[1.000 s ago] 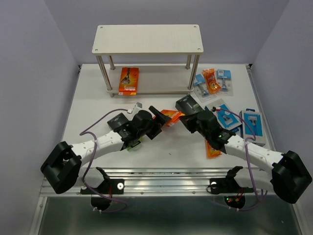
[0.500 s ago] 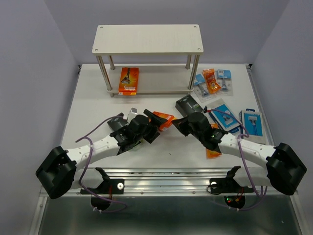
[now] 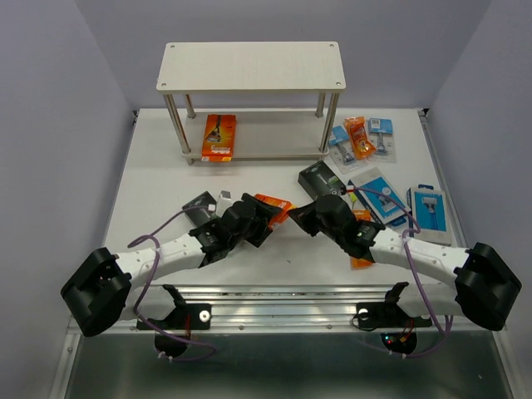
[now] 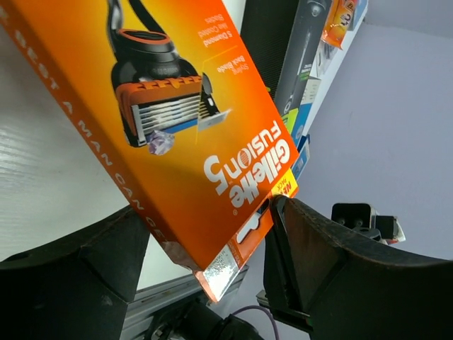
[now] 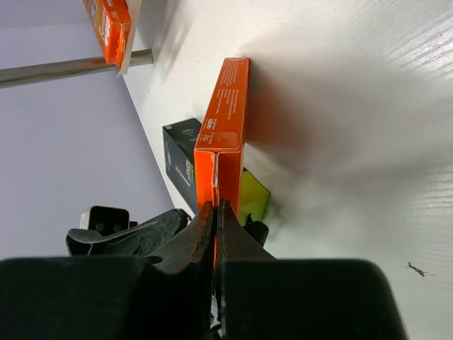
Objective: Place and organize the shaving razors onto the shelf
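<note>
Shaving razors lie scattered around the two-tier shelf (image 3: 249,66), pale wood-grain boards on silver metal posts, which stands at the far side of the white table (image 3: 154,183). At the left end of its lower board lies one orange flat pack (image 3: 219,137).

Nearer and left of centre, a black-and-lime-green box (image 3: 198,204) rests on the table just beside the left arm's wrist. The left gripper (image 4: 207,212) has its jaws spread to the width of a second orange pack (image 4: 177,120), printed with a razor head. One finger stands beside each long edge near the pack's end, not yet holding it as it tilts in front of the shelf. The right gripper (image 5: 216,207) meets the same pack from the other side, its jaws almost together and pinching the thin edge. Whether the pack touches the table cannot be told. Both wrists crowd the middle of the table, between the near edge and the shelf.

Just beyond the right gripper a black box (image 3: 320,177) lies flat. Farther right is a loose cluster of light-blue blister cards (image 3: 381,129) with a third orange pack (image 3: 357,137) among them. Nearer lie two blue boxes (image 3: 431,208) with white panels. A purple cable (image 3: 391,194) loops over one of them. A fourth orange pack (image 3: 362,253) is partly hidden under the right forearm.
</note>
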You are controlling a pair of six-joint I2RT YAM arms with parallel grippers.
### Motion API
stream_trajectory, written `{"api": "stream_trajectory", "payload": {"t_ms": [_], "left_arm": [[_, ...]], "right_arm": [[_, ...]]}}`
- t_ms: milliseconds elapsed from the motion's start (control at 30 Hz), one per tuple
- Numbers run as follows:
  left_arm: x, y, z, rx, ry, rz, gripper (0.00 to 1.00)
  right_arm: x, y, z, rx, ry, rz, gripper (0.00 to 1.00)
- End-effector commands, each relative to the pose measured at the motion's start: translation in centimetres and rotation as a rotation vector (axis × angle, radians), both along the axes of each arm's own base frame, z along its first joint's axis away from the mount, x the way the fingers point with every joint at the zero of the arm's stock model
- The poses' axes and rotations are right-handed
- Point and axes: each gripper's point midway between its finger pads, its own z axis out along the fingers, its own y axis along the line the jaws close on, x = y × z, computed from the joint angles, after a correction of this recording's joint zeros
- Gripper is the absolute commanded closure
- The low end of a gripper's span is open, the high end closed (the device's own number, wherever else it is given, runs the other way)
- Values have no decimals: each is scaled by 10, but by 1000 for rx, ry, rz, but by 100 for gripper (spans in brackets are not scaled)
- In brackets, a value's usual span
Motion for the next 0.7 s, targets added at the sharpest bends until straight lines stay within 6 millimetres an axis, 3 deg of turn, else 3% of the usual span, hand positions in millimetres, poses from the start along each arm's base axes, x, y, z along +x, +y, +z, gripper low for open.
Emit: {"api": "stream_trajectory", "payload": {"t_ms": [0, 233, 433, 467, 667], "left_arm": [[7, 7, 5, -26, -28, 69, 16], [10, 7, 3, -27, -24, 86, 23], [13, 3, 9, -30, -38, 83, 39], [13, 2, 8, -26, -36, 78, 48], [16, -5, 13, -15, -53, 57, 73]], "right_arm": [[-15, 7, 11, 11, -15, 46, 99], [-32, 16, 0, -8, 21, 131, 99], [-43, 11, -10, -73, 44, 172, 99], [-44, 12, -9, -75, 43, 177, 99], [-47, 12, -11, -98, 39, 208, 99]]}}
